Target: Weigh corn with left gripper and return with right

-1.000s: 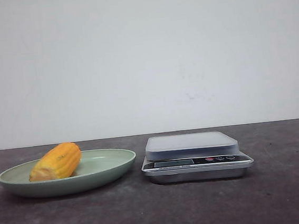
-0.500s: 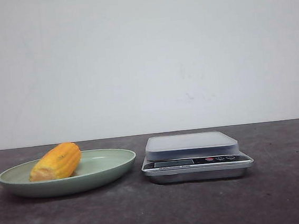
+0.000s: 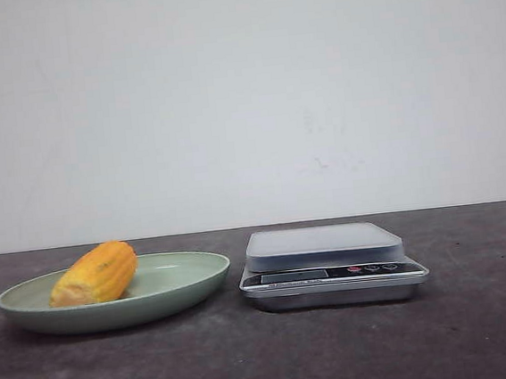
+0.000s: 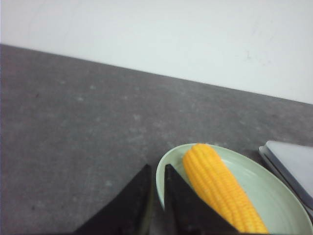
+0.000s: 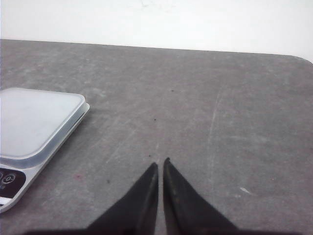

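The yellow-orange corn (image 3: 95, 273) lies on its side in a pale green plate (image 3: 181, 281) at the left of the table. A silver kitchen scale (image 3: 327, 263) with a grey platform stands just right of the plate. Neither arm shows in the front view. In the left wrist view, my left gripper (image 4: 157, 167) is shut and empty above the plate's rim (image 4: 164, 169), with the corn (image 4: 220, 188) beside its fingers. In the right wrist view, my right gripper (image 5: 161, 162) is shut and empty above bare table, to the side of the scale (image 5: 34, 122).
The table is dark grey with a white wall behind it. The scale's edge (image 4: 288, 164) shows beyond the plate in the left wrist view. The table's rounded far corner (image 5: 305, 58) shows in the right wrist view.
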`<state>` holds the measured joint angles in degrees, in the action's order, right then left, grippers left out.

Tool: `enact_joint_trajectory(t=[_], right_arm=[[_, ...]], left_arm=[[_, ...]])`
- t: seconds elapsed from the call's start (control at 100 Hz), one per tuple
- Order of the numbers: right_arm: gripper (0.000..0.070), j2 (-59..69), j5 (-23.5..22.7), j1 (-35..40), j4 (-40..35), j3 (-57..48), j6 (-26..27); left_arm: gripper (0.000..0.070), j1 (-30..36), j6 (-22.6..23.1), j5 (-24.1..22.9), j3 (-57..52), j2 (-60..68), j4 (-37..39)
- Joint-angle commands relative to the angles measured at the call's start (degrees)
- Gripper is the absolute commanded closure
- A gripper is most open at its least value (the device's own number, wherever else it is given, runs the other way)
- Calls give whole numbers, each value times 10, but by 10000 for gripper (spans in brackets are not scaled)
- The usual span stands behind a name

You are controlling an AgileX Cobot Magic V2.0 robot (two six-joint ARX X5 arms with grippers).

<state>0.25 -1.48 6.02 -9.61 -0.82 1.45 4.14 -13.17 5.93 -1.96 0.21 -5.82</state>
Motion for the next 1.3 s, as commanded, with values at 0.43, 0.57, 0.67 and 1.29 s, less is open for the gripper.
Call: enact_joint_trajectory(t=[0.43,0.57,0.67,1.29], right_arm=[[690,0,0,1,6,1,-4],[690,0,0,1,6,1,-4],[690,0,0,1,6,1,-4],[689,0,0,1,6,1,-4]], left_arm=[[700,0,-14,1,12,0,-24],[700,0,-9,-1,12,0,-46],[700,0,-2,-1,12,0,-46],[700,0,1,-1,12,0,-46]])
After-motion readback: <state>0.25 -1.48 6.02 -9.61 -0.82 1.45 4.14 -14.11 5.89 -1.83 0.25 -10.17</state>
